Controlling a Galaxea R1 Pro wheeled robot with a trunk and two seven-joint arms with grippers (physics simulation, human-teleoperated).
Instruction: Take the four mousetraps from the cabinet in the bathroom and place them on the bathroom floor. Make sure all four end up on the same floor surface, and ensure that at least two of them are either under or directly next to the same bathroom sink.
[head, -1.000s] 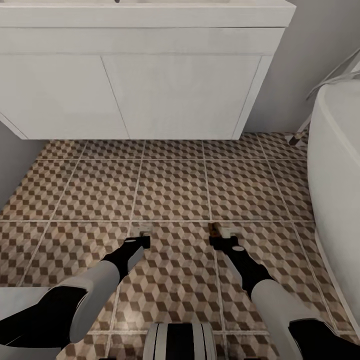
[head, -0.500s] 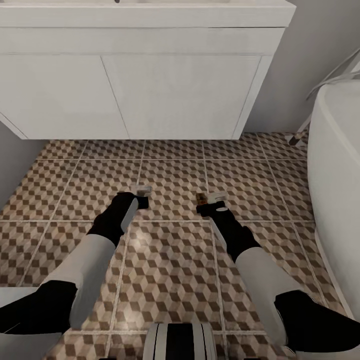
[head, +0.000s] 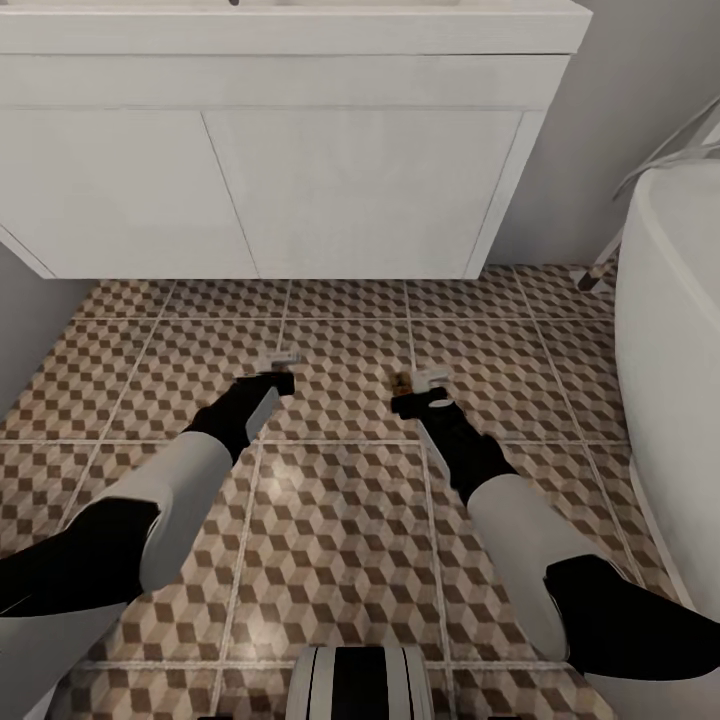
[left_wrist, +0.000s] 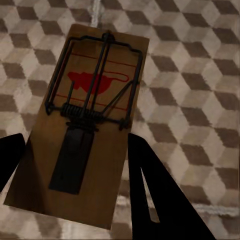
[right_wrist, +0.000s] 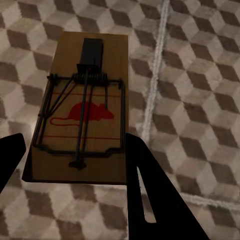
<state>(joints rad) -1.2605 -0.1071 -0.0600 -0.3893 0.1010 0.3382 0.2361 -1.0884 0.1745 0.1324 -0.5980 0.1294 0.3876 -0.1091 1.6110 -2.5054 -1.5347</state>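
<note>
A mousetrap (left_wrist: 82, 130) is clamped by L gripper (head: 283, 368), another trap (right_wrist: 82, 110) by R gripper (head: 420, 388); red marks seen via wrist cams.

Both arms are built alike in the head view: each has a glossy black upper segment near the body, then a smooth white cylindrical forearm shell, then a matte black wrist section that narrows toward the end. The left gripper (head: 279, 366) and the right gripper (head: 420, 388) each end in a small pale grey block on black mounts. In the wrist views the fingers (left_wrist: 160, 195) are flat, solid black wedges with pointed tips; one (right_wrist: 152, 200) carries a thin pale slit. A rounded white trunk housing (head: 360, 682) with black vertical bands sits between the arms.
</note>
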